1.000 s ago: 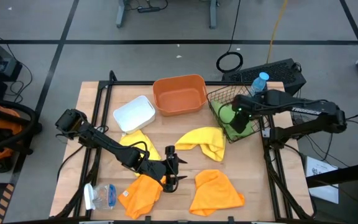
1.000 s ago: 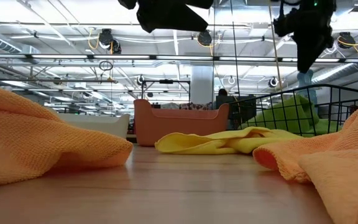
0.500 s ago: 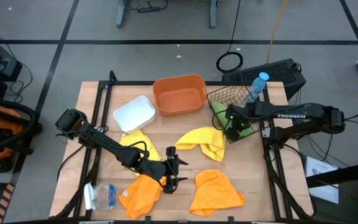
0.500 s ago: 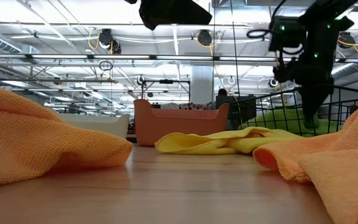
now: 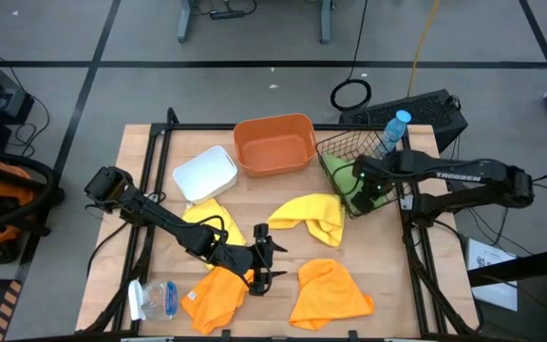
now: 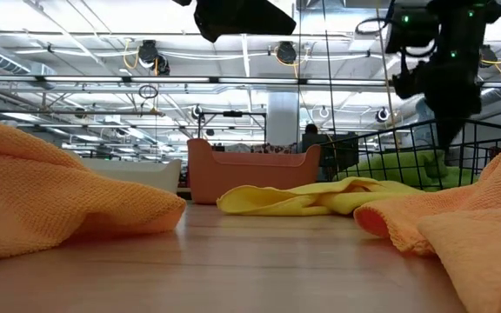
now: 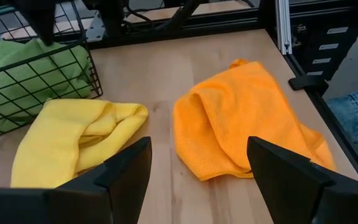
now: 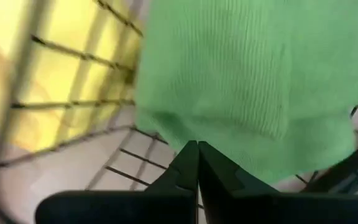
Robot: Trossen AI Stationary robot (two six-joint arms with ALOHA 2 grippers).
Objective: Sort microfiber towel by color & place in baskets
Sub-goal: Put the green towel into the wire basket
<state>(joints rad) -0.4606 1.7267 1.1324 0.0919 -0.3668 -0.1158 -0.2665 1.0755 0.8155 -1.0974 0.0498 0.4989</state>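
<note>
My right gripper (image 5: 359,185) points down inside the black wire basket (image 5: 342,144), shut, with its tips (image 8: 196,148) at the lower edge of the green towel (image 8: 241,68) lying in that basket. My left gripper (image 7: 197,186) stands open above the table near its front middle. An orange towel (image 7: 241,124) and a yellow towel (image 7: 73,143) lie ahead of it. A second orange towel (image 5: 215,293) lies beside the left gripper, and a second yellow towel (image 5: 212,220) lies partly under the left arm. The orange tub (image 5: 273,144) and the white tray (image 5: 204,173) stand at the back. My right gripper has its shut fingertips right at the green towel's lower edge (image 8: 229,155), coming from above and pointing down into the basket. I cannot tell whether they touch the cloth or hold any of it.
A blue-capped clear bottle (image 5: 395,128) stands behind the wire basket. A clear plastic packet (image 5: 155,299) lies at the front left corner. Bare wood shows between the towels in the table's middle (image 5: 254,199).
My right gripper has come down into the wire basket toward the green towel, tipping to point more steeply down. The towels on the table lie as before.
</note>
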